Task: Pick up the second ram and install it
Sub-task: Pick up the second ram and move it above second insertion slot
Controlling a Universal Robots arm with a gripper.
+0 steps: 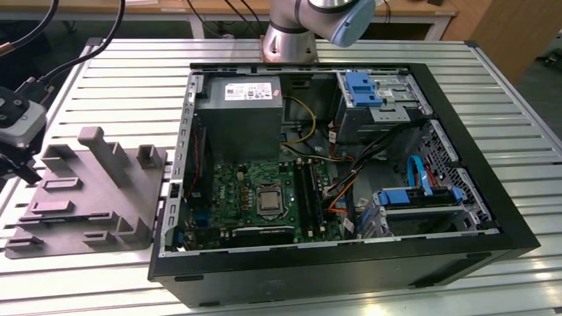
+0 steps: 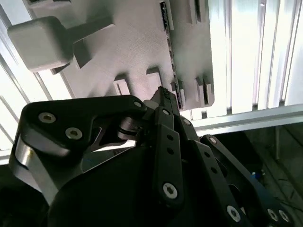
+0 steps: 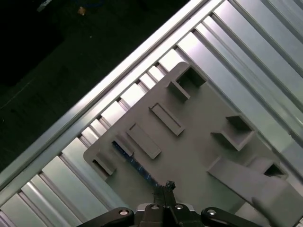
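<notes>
Gripper [image 1: 21,170] hangs over the edge of the grey fixture [image 1: 97,197] on the slatted table [image 1: 105,72], at the exterior view's left, well apart from the open PC case [image 1: 351,270]. Fingertips [image 3: 167,187] look pressed together with nothing between them. Ram [image 3: 135,163] lies in a slot of the fixture as a thin blue strip, not gripped. In the first wrist view its near end sits just beside the fingertips, with the strip running away from them.

Room lies open above the second ram [image 3: 135,163] in the grey holder [image 3: 189,156]; posts [image 1: 97,151] and case wall [image 1: 181,151] stand near.
</notes>
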